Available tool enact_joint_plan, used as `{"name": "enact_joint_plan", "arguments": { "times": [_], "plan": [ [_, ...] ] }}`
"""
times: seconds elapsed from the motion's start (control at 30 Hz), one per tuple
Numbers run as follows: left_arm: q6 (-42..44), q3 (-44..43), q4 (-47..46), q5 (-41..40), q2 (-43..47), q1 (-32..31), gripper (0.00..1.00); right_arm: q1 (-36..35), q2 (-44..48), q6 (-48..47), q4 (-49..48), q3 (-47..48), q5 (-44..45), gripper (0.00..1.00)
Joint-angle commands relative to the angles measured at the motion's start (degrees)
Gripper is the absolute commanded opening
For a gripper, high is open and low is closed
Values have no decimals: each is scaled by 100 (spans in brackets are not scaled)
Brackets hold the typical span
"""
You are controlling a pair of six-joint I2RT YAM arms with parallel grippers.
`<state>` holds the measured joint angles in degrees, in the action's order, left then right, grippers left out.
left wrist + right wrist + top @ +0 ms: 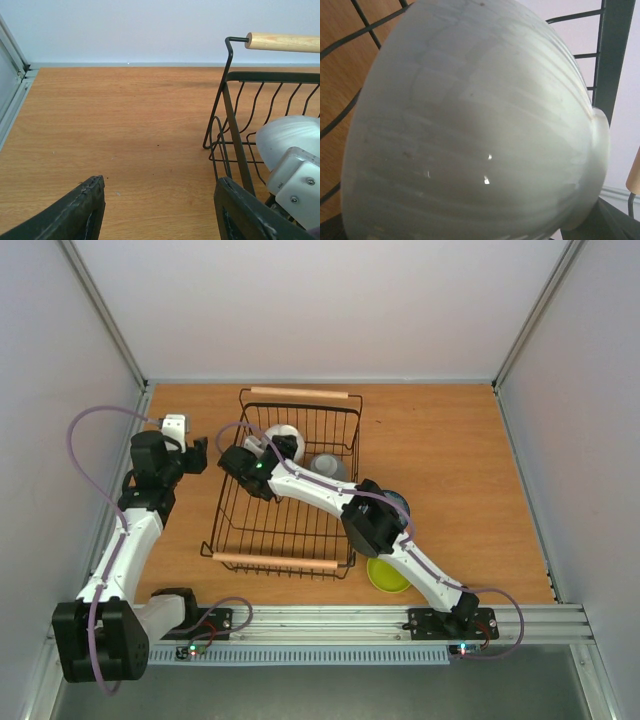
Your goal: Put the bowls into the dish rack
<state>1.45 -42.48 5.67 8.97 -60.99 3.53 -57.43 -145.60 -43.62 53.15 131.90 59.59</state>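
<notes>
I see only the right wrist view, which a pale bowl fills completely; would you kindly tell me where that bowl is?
Observer: The white bowl is inside the dish rack, near its far end.
Operator: Thank you. Is anything else in the rack?
Observer: Yes, a grey bowl lies right beside it.
Operator: And what is outside the rack?
Observer: A lime green bowl sits on the table by the rack's near right corner, and the left pincer hangs open and empty to the rack's left.

Bright, soft, even light left only faint shadows. Tiny glints dotted the white bowl [470,125], slightly blurred, looming close before the right hand [268,447].
</notes>
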Motion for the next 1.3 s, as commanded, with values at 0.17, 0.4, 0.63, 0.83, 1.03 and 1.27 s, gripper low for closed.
{"name": "enact_joint_plan", "arguments": {
  "times": [0.17,0.4,0.63,0.83,1.03,1.27],
  "plan": [
    [-58,73,-407,-67,-4,16,61,-4,-69,155,815,353,-92,88],
    [-58,86,-433,-69,-5,15,61,-4,98,537,1202,354,-783,99],
    [-57,89,-442,-51,-19,16,61,-18,418,758,1406,334,-1494,99],
    [-58,86,-435,-12,-27,16,61,-49,1092,1086,1371,6,-1995,99],
    [-62,79,-410,43,-27,11,61,-41,2183,1286,813,-834,-2471,99],
    [-54,67,-370,68,7,11,62,171,3691,2139,160,-2407,-1782,99]
  ]
}}
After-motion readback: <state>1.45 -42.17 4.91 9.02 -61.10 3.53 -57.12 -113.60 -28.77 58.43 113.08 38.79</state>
